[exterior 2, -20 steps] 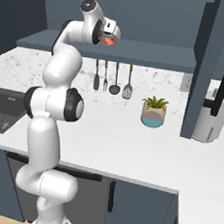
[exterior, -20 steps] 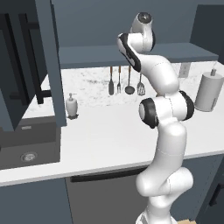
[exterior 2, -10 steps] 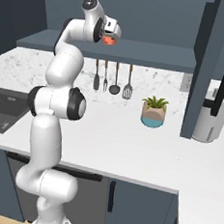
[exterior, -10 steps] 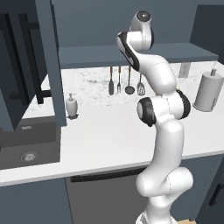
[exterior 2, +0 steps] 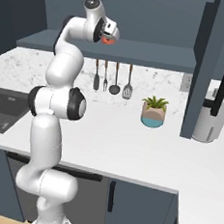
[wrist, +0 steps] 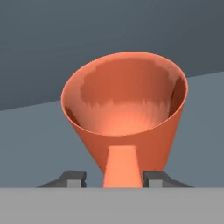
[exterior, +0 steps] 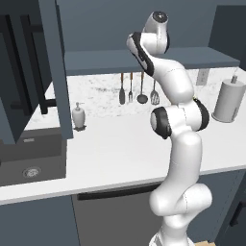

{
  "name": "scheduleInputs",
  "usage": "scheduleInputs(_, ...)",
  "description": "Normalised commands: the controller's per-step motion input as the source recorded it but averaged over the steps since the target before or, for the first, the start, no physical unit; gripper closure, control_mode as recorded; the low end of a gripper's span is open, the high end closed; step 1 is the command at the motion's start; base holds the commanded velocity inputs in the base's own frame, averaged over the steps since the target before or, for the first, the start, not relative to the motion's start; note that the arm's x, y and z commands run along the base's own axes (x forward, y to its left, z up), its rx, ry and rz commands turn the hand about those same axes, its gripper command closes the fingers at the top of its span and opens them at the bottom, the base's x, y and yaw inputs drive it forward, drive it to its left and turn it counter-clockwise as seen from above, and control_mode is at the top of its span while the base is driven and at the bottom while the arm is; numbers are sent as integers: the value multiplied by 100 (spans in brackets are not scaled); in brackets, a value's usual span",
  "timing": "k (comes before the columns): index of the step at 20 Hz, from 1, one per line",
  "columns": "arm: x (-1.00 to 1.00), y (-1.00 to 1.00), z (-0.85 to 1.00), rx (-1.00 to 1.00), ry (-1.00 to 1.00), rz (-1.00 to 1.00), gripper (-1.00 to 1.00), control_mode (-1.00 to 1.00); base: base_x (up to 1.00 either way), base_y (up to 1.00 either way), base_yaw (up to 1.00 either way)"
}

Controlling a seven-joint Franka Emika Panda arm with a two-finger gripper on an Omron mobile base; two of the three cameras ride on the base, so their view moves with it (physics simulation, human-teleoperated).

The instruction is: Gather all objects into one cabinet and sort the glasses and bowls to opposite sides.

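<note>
A white counter [exterior: 120, 149] runs under a slate shelf [exterior 2: 153, 55] and speckled backsplash [exterior: 101, 93].

light: we see even, soft, rendered | shadows: faint on the counter [exterior: 120, 144] | glare: none | focus: we find the orange cup [wrist: 127, 113] slightly blocky
</note>
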Motion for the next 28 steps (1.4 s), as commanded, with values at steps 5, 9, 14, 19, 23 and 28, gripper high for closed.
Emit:
scheduleInputs(5, 0, -1, -14, 9, 0, 0, 100, -100, 0, 0, 0)
scheduleInputs(9, -1, 0, -5, 7, 0, 0, 100, -100, 0, 0, 0)
scheduleInputs(14, -29, 0, 0, 8, -2, 0, 100, -100, 0, 0, 0)
scheduleInputs(19, -68, 0, 0, 0, -7, 0, 100, -100, 0, 0, 0)
scheduleInputs(23, -98, 0, -8, -3, -11, 0, 100, -100, 0, 0, 0)
scheduleInputs(28, -100, 0, -5, 0, -19, 0, 100, -100, 0, 0, 0)
